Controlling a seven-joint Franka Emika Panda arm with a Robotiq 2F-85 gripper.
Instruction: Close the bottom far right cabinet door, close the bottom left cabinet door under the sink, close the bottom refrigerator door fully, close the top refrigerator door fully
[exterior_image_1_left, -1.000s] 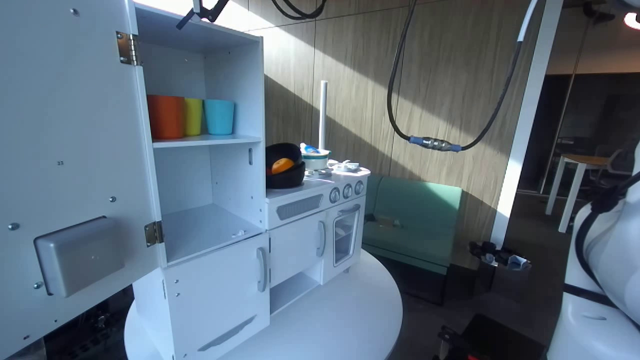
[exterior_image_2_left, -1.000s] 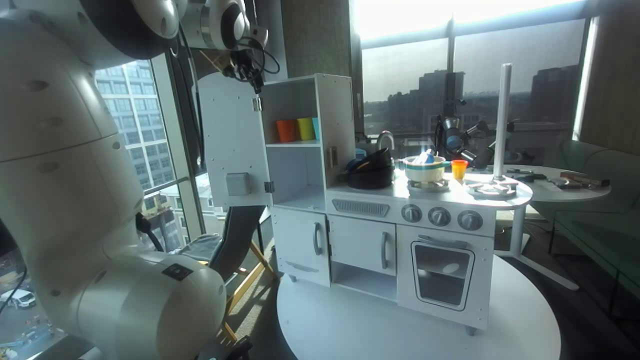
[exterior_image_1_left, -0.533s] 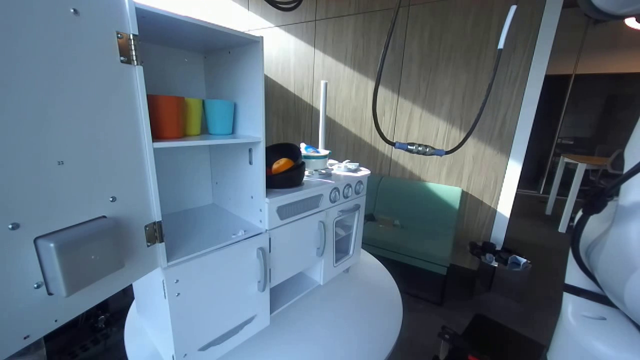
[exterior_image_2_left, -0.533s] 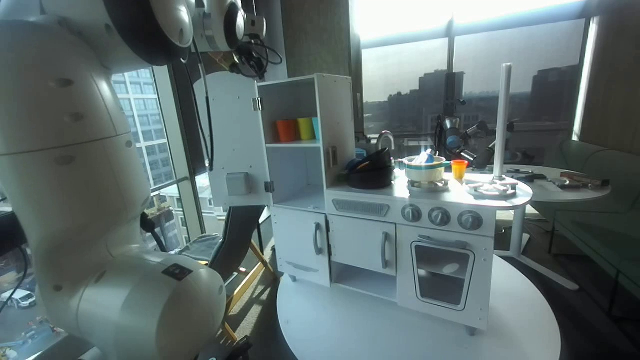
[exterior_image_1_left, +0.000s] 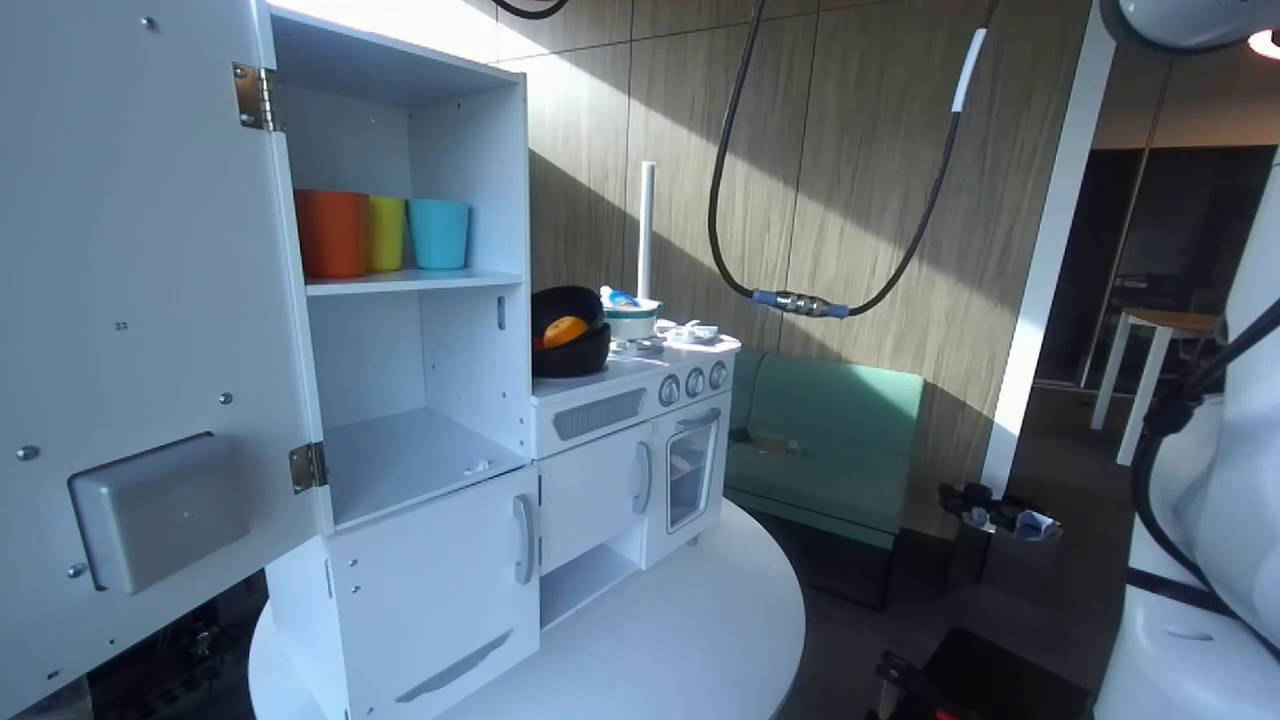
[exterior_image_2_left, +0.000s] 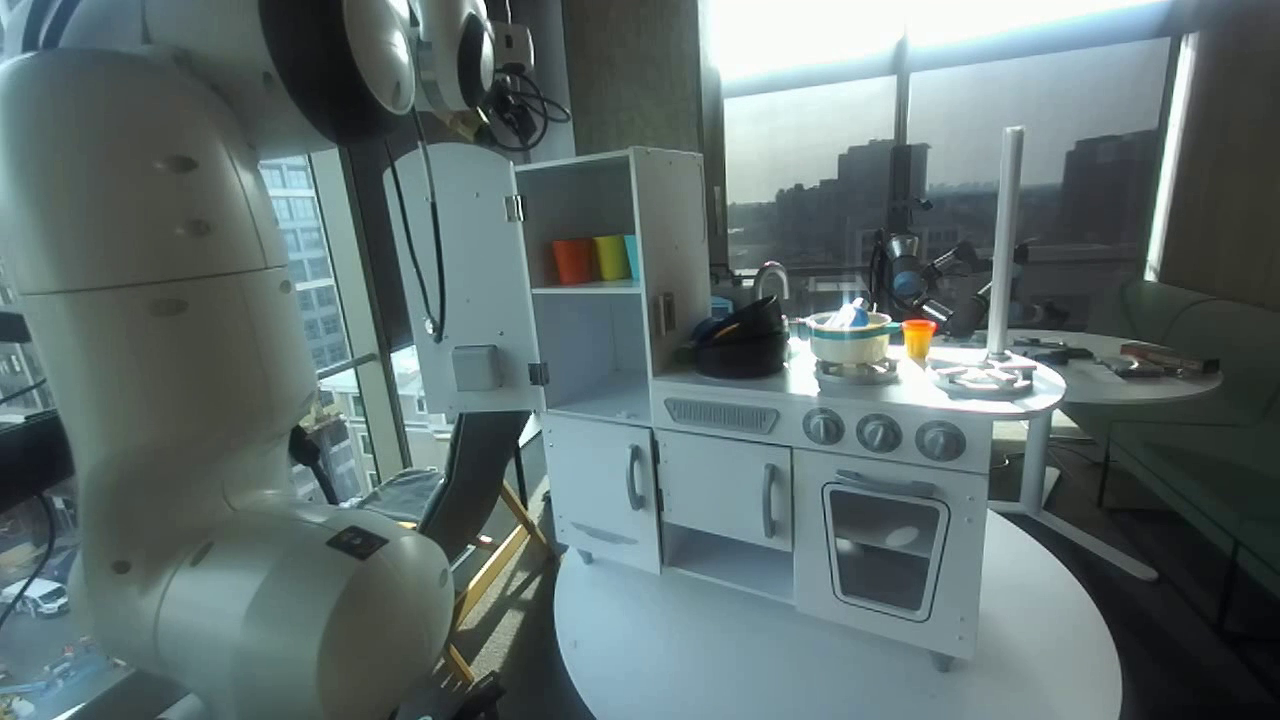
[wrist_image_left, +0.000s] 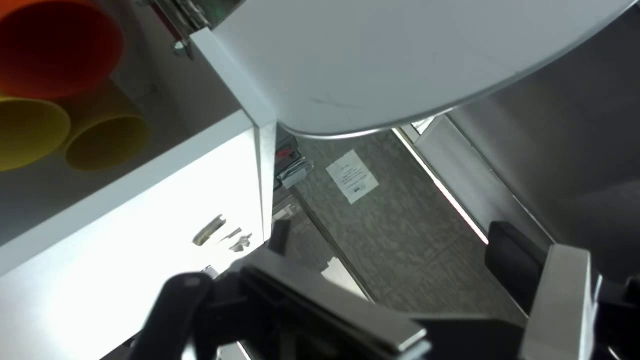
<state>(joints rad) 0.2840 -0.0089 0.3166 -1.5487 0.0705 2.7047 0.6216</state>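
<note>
The top refrigerator door, a tall white panel (exterior_image_1_left: 150, 300), stands wide open in both exterior views (exterior_image_2_left: 455, 265). Its rounded edge shows in the wrist view (wrist_image_left: 400, 60). The bottom refrigerator door (exterior_image_1_left: 430, 590) looks shut (exterior_image_2_left: 590, 490). The bottom left cabinet door (exterior_image_2_left: 715, 490) under the sink looks shut (exterior_image_1_left: 590, 490). The bottom far right cabinet door (exterior_image_2_left: 885, 620) has a dark window and looks shut (exterior_image_1_left: 688, 470). My gripper (wrist_image_left: 392, 245) is open and empty, near the fridge's top corner, touching no door. In an exterior view it (exterior_image_2_left: 510, 112) is high beside the fridge top, fingers unclear.
Orange (exterior_image_1_left: 330, 235), yellow (exterior_image_1_left: 386, 232) and blue (exterior_image_1_left: 438, 233) cups stand on the fridge shelf. Black bowls (exterior_image_2_left: 740, 345) and a white pot (exterior_image_2_left: 850, 335) sit on the counter. The kitchen stands on a round white table (exterior_image_1_left: 700, 640). A chair (exterior_image_2_left: 470, 480) is below the open door.
My gripper has risen and left the top of an exterior view. The arm's upper links and hanging cable have shifted. The doors have not moved.
</note>
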